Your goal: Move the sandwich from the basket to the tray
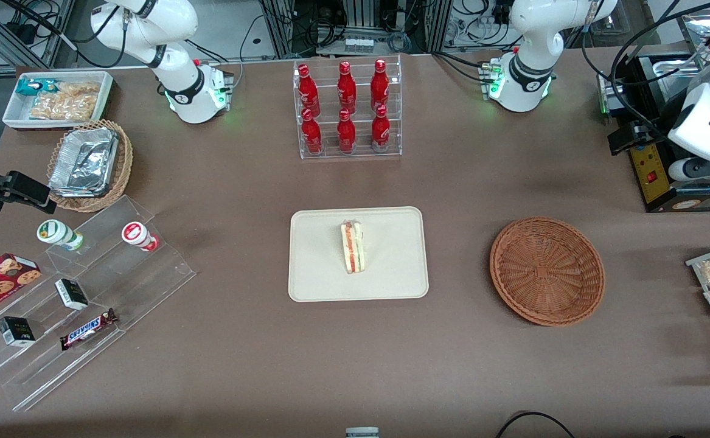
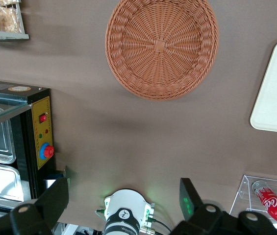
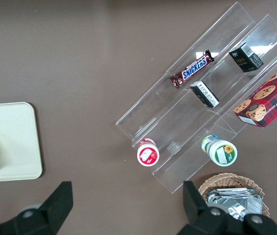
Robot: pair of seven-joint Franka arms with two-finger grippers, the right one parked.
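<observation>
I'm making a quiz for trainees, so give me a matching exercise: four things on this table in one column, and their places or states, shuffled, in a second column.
Things:
1. small triangular sandwich
2. round reddish-brown woven wicker basket
3. left arm's gripper
4. red bottles

Places or states:
A. open, raised above the table at the working arm's end
B. standing in a clear tiered rack
C. lying on the flat cream-beige rectangular tray
D. empty, beside the tray

Pairs: 1-C, 2-D, 3-A, 4-B

Brown table (image 1: pixel 239 377) — tray (image 1: pixel 391 286), basket (image 1: pixel 546 271) (apart).
</observation>
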